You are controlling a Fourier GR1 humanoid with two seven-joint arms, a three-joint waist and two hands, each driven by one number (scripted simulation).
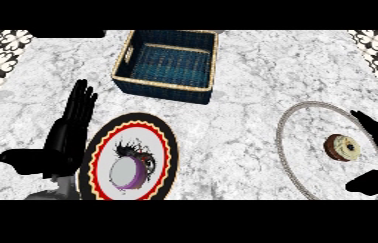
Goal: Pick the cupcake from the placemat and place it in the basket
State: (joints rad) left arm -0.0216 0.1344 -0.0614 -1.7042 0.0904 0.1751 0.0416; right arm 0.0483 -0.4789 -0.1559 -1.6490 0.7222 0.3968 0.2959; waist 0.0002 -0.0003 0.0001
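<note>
The black left hand (70, 129) rests open, fingers straight, touching nothing. The purple-wrapped round cupcake (127, 172) lies on the oval black-and-red-rimmed placemat (164, 142), apart from the dark blue woven basket (193, 94). The right hand (367, 124) shows partly at the right edge; I cannot tell its fingers' state.

A single head view looked steeply down on the marble table (244, 117) from the robot's side. It stood near enough that the basket (168, 66) sat by the upper edge and the left forearm entered from below, the right hand from the right edge.
</note>
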